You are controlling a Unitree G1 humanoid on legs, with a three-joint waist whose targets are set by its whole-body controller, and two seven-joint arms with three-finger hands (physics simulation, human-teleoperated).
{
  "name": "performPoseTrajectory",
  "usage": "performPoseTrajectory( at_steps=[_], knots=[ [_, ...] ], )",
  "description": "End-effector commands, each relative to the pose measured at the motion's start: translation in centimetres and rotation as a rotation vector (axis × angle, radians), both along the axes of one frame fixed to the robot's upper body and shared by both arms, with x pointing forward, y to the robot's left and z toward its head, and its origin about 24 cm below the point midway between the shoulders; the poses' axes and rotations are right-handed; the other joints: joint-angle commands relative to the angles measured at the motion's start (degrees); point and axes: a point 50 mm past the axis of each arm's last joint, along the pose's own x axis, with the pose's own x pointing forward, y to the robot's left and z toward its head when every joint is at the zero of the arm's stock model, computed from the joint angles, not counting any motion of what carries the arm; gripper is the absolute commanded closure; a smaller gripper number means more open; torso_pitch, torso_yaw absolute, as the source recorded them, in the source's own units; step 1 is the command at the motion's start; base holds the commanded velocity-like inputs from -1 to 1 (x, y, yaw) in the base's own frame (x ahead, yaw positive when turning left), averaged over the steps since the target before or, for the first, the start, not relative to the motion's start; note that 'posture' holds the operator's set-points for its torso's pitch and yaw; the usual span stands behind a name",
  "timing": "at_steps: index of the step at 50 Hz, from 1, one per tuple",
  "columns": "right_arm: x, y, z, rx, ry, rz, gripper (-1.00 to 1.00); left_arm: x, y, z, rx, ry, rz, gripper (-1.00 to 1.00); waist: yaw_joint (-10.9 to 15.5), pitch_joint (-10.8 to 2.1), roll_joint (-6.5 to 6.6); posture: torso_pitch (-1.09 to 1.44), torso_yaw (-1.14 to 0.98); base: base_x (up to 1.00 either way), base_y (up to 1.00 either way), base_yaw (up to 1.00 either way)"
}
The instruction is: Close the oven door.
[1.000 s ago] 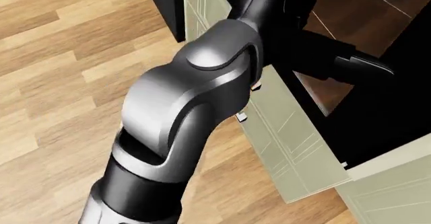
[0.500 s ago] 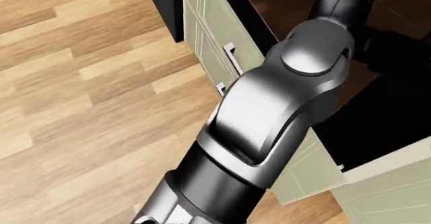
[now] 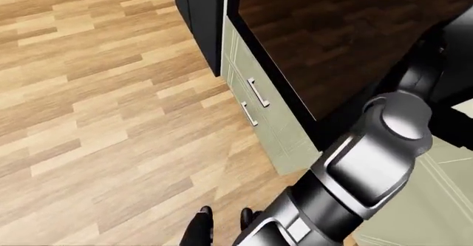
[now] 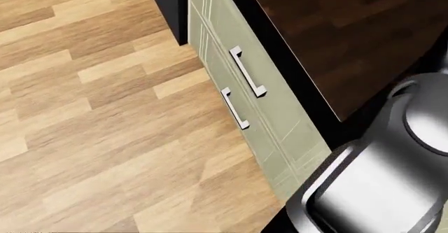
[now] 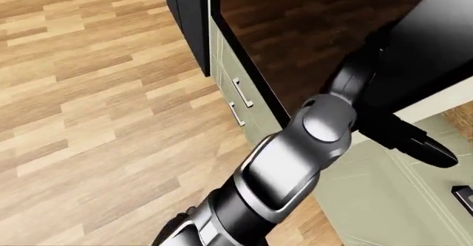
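While the plank floor [image 3: 96, 102] fills the left of every view, two dark tips at the bottom edge of the left-eye view are cut off and too small to name. Right of it, a tall black panel [image 3: 198, 19] stands at the top, its upper part out of frame. Beside it runs a pale green cabinet [image 4: 280, 117] with two metal handles [image 4: 246, 71], under a dark glass panel [image 4: 350, 28].

The robot's arm [image 5: 284, 165] rises from the bottom edge and hides the cabinet's lower right. Its forearm fades into a flat black surface [image 5: 436, 52] at the upper right. I cannot tell whether that surface is the oven door.

Below that surface a dark hand [image 5: 423, 144] points right. Whether it is open, what it holds, and which arm it belongs to cannot be made out.
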Motion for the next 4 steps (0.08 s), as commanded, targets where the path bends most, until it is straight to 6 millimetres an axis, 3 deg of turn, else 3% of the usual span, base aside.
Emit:
performPoseTrajectory(
  at_steps=[1,4],
  knots=[
    [-0.79,-0.71,0.40,-0.034,0.007,-0.021,-1.00,-1.42,-0.51,1.88,-0.049,-0.073,-0.042,-1.00,0.0,-1.53,-0.74,0.49,0.00,0.00,0.00,0.00],
    [-1.06,-0.53,0.33,-0.020,0.008,-0.022,-1.00,-1.64,-0.68,1.91,-0.043,-0.080,-0.048,-1.00,0.0,-1.53,-0.84,0.49,0.00,0.00,0.00,0.00]
  ],
)
